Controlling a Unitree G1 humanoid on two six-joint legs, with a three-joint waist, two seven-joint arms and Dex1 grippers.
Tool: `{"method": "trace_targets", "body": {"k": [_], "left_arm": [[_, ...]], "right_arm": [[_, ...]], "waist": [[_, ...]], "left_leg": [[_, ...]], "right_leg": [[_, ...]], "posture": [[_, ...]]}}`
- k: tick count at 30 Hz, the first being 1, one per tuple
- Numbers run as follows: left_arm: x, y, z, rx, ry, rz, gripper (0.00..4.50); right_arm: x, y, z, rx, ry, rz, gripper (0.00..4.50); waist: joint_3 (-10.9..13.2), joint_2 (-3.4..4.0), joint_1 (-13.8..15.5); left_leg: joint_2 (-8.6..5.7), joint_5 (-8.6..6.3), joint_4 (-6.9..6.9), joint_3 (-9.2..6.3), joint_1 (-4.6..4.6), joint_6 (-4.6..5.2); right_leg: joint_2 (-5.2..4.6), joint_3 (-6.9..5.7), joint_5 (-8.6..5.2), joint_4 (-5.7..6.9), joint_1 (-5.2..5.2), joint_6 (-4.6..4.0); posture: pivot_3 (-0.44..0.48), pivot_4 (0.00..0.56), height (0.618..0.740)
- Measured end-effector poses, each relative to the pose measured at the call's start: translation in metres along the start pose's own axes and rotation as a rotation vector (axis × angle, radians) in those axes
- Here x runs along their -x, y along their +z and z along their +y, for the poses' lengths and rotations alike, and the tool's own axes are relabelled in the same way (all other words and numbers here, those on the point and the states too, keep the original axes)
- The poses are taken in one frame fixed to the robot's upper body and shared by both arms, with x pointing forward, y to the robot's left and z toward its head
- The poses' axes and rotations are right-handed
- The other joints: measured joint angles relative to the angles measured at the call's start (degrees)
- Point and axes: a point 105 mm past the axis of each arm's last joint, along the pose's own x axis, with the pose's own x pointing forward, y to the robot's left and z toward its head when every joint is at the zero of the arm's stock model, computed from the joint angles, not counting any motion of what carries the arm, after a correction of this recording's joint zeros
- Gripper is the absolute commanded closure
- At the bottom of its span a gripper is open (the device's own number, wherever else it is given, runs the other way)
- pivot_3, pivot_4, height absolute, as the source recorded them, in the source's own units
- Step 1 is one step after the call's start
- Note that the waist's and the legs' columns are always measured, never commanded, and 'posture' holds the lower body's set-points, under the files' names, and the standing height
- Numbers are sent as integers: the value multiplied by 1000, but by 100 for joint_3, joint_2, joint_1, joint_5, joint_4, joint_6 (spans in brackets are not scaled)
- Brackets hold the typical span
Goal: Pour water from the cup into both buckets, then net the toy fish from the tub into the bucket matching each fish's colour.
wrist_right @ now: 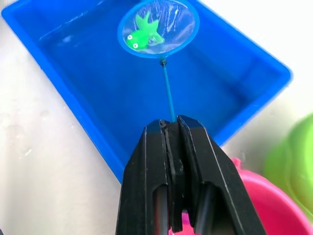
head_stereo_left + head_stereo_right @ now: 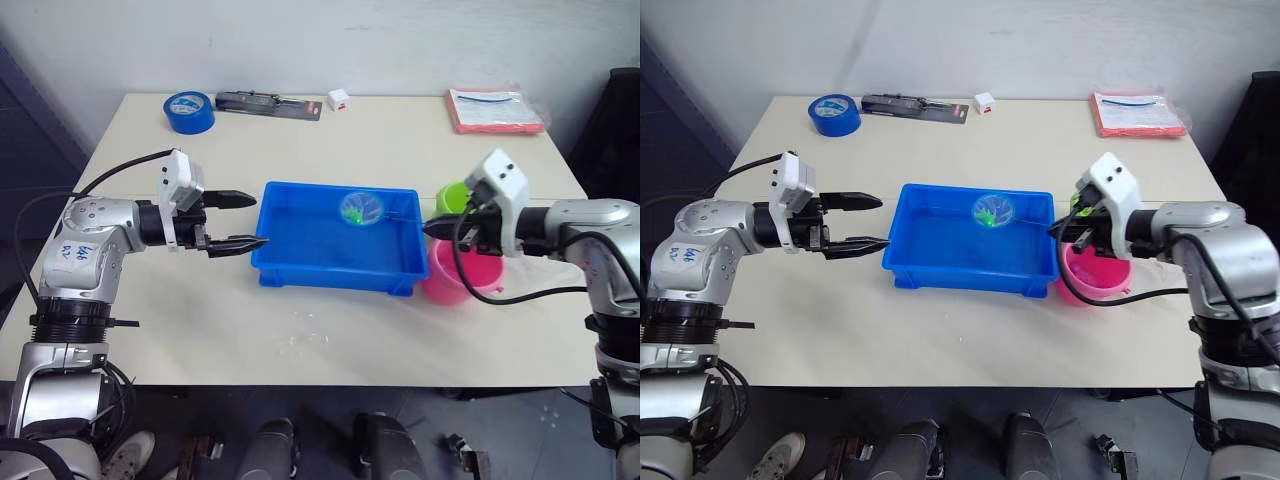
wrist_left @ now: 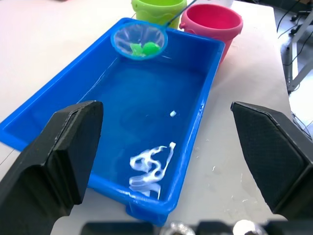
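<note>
The right gripper (image 1: 171, 128) fingers clamp the net (image 1: 159, 28) over the tub (image 2: 300, 265), holding one green fish (image 1: 142, 35). It likely goes next into the green bucket (image 3: 157, 10) beyond the tub; the left gripper (image 2: 240, 221) is spread, empty.

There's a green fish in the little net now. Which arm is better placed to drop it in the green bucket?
The right. Its claw is shut on the net handle, with the green fish inside, and the green bucket stands beside that arm. The left claw is open, empty, by the tub's left end.
</note>
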Motion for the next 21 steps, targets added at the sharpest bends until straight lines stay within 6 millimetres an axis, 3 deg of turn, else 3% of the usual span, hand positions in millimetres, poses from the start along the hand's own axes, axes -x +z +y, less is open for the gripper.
{"method": "trace_targets", "body": {"k": [7, 16, 21], "left_arm": [[-8, 6, 9, -42, -6, -38, 0], [-13, 0, 12, -42, -11, -29, 0], [-16, 0, 14, -43, -20, -33, 0]], "right_arm": [[59, -2, -43, -46, -309, -49, 3703], [81, -36, -67, 53, -547, 83, 3703], [82, -35, -67, 225, -624, 106, 3703]], "waist": [[0, 0, -6], [0, 0, 14], [0, 0, 5]], "left_leg": [[-2, 0, -2, 6, 1, 1], [-3, 0, -3, 10, 1, 3], [-2, 1, 0, 11, 2, 5]], "right_leg": [[-2, 3, 0, 1, 0, 0], [-2, 5, 0, 1, 1, 0], [-1, 5, 0, 2, 0, 0]], "posture": [[0, 150, 737], [0, 150, 737], [0, 150, 737]]}}
